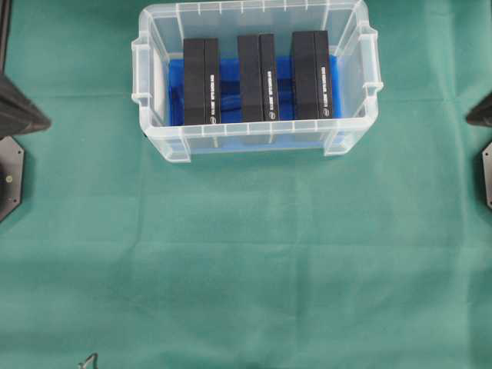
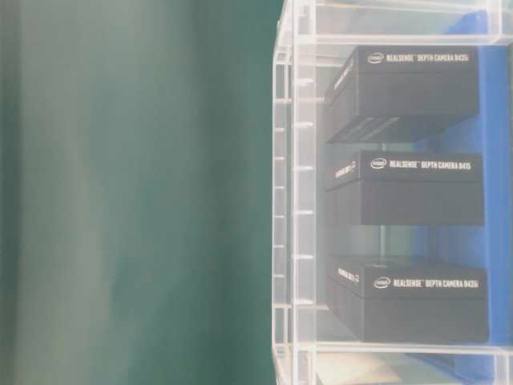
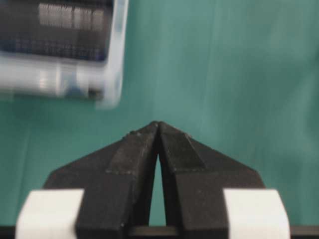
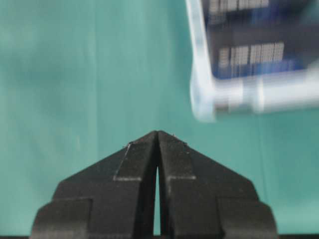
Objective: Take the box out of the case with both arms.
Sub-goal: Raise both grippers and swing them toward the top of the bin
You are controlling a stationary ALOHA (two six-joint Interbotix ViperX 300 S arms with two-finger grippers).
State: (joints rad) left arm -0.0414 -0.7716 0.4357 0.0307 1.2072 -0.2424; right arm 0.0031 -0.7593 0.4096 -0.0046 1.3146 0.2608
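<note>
The clear plastic case point(image 1: 350, 137) stands at the back middle of the green cloth, with a blue sheet on its bottom. Three black boxes stand in it side by side: left point(image 1: 201, 81), middle point(image 1: 256, 77), right point(image 1: 310, 74). The table-level view shows them through the case wall point(image 2: 292, 200), labelled RealSense Depth Camera. My left gripper point(image 3: 158, 124) is shut and empty, far left of the case point(image 3: 107, 74); its tip shows at the overhead view's left edge point(image 1: 42, 121). My right gripper point(image 4: 157, 133) is shut and empty, far right of the case point(image 4: 202, 94), its tip just at the right edge point(image 1: 473, 118).
The green cloth point(image 1: 246, 261) covers the whole table. Black arm base parts sit at the left edge point(image 1: 9, 177) and right edge point(image 1: 487, 177). A small metal object point(image 1: 88, 360) lies at the front left.
</note>
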